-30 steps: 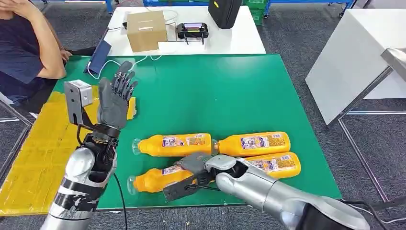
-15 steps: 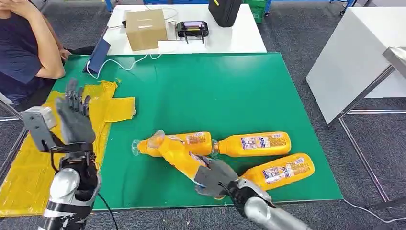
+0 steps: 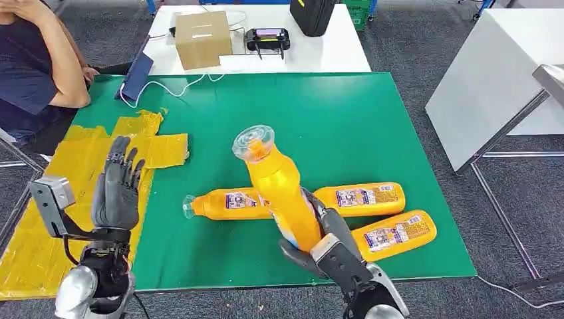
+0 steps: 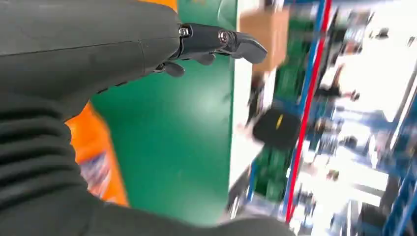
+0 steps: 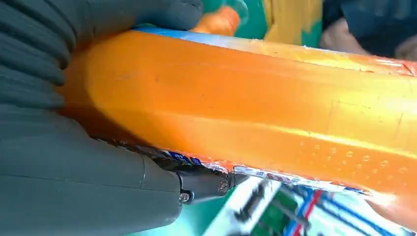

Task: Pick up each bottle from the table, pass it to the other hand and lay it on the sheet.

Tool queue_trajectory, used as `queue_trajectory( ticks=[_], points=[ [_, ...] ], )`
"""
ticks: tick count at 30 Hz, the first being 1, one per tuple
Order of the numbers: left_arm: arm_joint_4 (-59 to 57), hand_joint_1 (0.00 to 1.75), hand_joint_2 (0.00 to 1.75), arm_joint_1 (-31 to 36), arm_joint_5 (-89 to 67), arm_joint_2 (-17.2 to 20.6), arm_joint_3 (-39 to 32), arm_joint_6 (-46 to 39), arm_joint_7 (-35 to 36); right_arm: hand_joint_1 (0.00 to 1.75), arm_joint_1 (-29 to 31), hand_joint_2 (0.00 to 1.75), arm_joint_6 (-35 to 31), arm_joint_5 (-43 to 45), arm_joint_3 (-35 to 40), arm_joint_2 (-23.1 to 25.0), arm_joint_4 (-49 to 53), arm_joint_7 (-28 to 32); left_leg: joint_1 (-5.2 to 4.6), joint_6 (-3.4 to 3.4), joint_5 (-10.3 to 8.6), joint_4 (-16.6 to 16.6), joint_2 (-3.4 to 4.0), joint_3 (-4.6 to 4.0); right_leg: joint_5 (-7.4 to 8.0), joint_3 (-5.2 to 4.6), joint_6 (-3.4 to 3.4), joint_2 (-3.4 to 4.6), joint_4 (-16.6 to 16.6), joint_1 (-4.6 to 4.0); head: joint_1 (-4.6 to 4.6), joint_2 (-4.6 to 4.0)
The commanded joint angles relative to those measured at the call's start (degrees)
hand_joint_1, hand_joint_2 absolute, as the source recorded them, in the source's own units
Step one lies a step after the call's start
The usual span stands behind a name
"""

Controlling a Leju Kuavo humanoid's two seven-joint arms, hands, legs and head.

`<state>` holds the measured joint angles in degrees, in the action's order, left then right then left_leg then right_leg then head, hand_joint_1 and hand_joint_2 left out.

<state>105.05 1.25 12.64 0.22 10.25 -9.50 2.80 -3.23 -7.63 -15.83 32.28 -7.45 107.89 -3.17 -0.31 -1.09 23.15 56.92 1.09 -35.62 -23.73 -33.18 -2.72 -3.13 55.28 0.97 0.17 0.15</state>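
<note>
- A tall orange plastic bottle with a clear cap [image 3: 279, 193] has been lifted off the green table [image 3: 346, 119] since a second ago; it is grasped, cap raised, by the right hand [image 3: 319, 242].
- The left hand [image 3: 118, 193], fingers spread and holding nothing, has been drawn back beside the crumpled yellow sheet [image 3: 73, 179]; the handover seems next.
- Three orange bottles [image 3: 229, 204] are left lying flat, one partly hidden behind the lifted bottle.

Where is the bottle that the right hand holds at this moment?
In the head view the held bottle is raised over the green table, gripped low by the right hand, cap end up, in front of three bottles lying on the table.
</note>
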Motion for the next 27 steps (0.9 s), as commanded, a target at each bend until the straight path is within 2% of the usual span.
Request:
queue_trajectory(
  ticks=[1,4,12,13,16,22,27],
  points=[
    [5.51,0.00,1.75,-3.32,3.37,1.62,7.49,2.55,0.57,1.75,3.20,1.75,-1.03,-2.67,-4.27,1.84,-2.11,-0.50,0.10,0.10,0.15,0.06,0.01,0.24,-0.11,0.23,0.13,0.33,0.01,-0.05,-0.02,0.00],
    [6.06,0.00,1.75,-3.29,4.29,1.22,7.95,2.97,0.23,1.75,5.06,1.75,-0.90,-4.53,-3.56,1.46,-4.11,-2.24,0.08,0.09,0.09,0.02,0.02,0.16,-0.05,0.16,0.11,0.27,-0.01,-0.05,0.00,0.00],
    [5.45,0.00,1.75,0.34,7.74,0.74,10.61,3.68,0.45,1.75,18.14,1.75,0.66,-14.24,3.67,2.07,-17.03,-8.46,0.11,0.07,0.04,0.00,0.14,0.20,0.04,0.17,0.10,0.40,-0.04,-0.10,0.00,0.00],
    [4.91,0.00,1.75,1.04,8.68,0.58,10.94,3.88,0.69,1.75,21.01,1.75,0.43,-17.79,5.60,2.44,-19.10,-9.99,0.13,0.09,0.09,0.01,0.19,0.29,0.01,0.25,0.14,0.52,-0.03,-0.10,-0.02,0.00],
    [4.06,0.00,1.75,2.33,10.35,0.26,11.49,3.44,0.70,1.75,25.10,1.75,-0.36,-20.61,7.89,4.06,-22.64,-11.35,0.11,0.08,0.06,0.03,0.21,0.22,0.04,0.18,0.13,0.49,0.00,-0.09,0.00,0.00],
    [2.99,0.00,1.75,4.31,13.07,-0.11,13.47,2.20,0.63,1.75,30.22,1.75,-3.06,-22.82,11.58,6.74,-26.88,-12.30,0.11,0.08,0.07,0.01,0.14,0.31,-0.02,0.29,0.13,0.46,0.01,-0.08,0.00,0.00],
    [2.34,0.00,1.75,5.30,14.38,-0.04,14.57,0.16,0.59,1.75,31.69,1.75,-5.00,-23.59,14.15,7.17,-27.65,-12.38,0.12,0.06,0.06,0.03,0.04,0.30,-0.04,0.31,0.12,0.34,0.02,-0.08,-0.02,0.00]
  ],
)
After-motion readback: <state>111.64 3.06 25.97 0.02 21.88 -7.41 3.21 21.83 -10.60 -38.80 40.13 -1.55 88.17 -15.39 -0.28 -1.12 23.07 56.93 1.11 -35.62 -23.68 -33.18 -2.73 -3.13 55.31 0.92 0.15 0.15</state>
